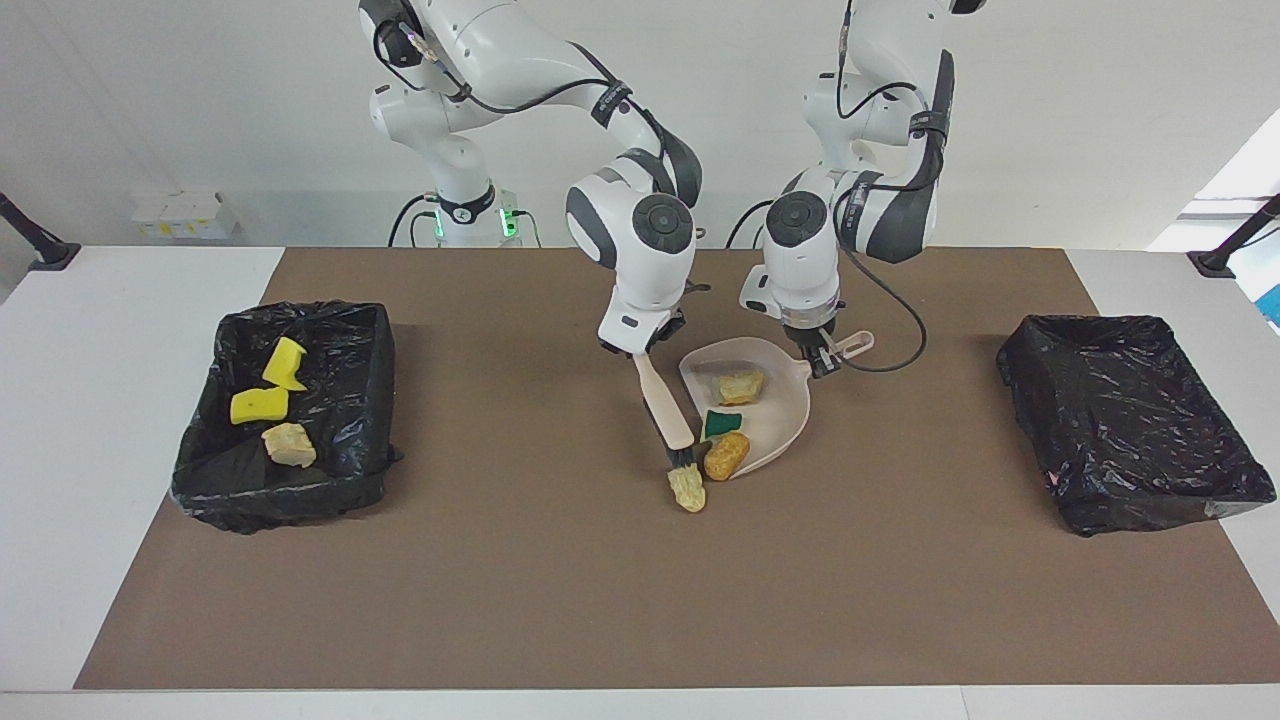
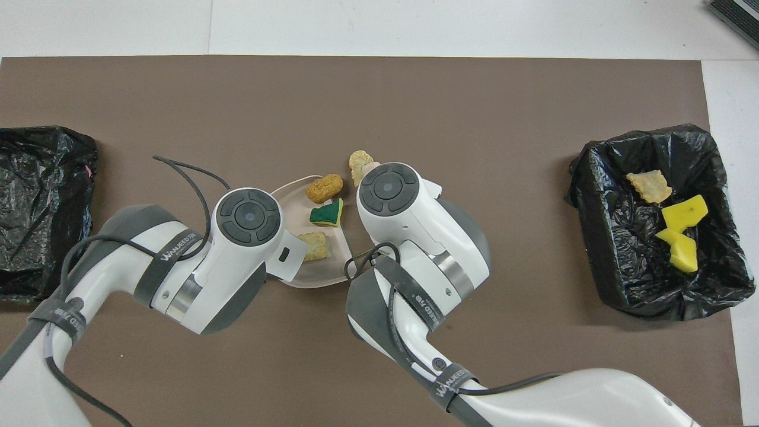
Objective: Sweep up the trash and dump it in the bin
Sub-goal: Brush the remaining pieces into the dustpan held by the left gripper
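right gripper (image 1: pixel 645 350) just above centre of the facing view, clamped tight on the top of a pale brush (image 1: pixel 668 415). brush slanting down toward lower centre, dark bristles touching a pale tan chunk (image 1: pixel 687 489) on the brown mat (image 1: pixel 560 590), just off the open lip of the dustpan (image 1: pixel 775 420).

left gripper (image 1: pixel 822 360) a little to the frame's right of it, pinched closed on the dustpan's handle (image 1: pixel 852 345). pan lying flat at centre frame, mouth facing the brush. inside it: a tan chunk (image 1: pixel 741 386) near the handle end, a green-and-yellow chunk (image 1: pixel 722 422) in the middle, an orange-brown chunk (image 1: pixel 726 455) at the lip.

in the overhead view, the same three chunks showing between the two wrist housings at centre frame, with the loose tan chunk (image 2: pixel 359 161) peeking out above the right wrist.

black-lined bin (image 1: pixel 285 415) at mid left of the facing view, holding two bright yellow pieces (image 1: pixel 268 385) and one tan piece (image 1: pixel 289 444). second black-lined bin (image 1: pixel 1130 420) at mid right of that view, no trash seen in it.
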Robot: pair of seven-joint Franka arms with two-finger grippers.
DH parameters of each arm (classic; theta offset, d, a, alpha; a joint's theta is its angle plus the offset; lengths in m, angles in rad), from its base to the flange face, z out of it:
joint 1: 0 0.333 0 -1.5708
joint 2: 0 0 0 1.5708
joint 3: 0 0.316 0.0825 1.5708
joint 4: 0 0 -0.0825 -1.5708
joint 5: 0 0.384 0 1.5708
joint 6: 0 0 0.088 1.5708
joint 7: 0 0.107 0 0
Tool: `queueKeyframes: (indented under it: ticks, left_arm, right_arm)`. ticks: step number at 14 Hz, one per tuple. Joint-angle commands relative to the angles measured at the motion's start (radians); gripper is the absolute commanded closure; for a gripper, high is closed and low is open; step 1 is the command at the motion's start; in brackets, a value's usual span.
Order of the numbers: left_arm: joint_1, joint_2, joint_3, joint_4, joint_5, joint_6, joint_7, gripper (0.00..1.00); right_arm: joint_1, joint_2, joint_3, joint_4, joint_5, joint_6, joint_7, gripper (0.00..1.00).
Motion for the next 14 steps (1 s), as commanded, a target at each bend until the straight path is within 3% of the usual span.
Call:
queueKeyframes:
  ticks: [1,6,12,14]
  left_arm:
    - [0.006,-0.030,0.002,-0.029,0.011,0.002,-0.073,1.00]
    - [0.006,-0.030,0.002,-0.028,0.011,0.002,-0.096,1.00]
    - [0.008,-0.030,0.002,-0.028,0.011,0.003,-0.096,1.00]
    - [0.020,-0.030,0.002,-0.029,0.011,0.003,-0.089,1.00]
  right_arm:
    - [-0.083,0.025,0.009,0.011,-0.067,0.000,-0.109,1.00]
    - [-0.075,0.219,0.009,0.207,-0.191,0.037,-0.148,1.00]
    - [-0.028,0.223,0.021,0.206,-0.182,0.024,-0.161,1.00]
    - [-0.026,0.215,0.066,0.186,-0.179,0.023,-0.177,1.00]
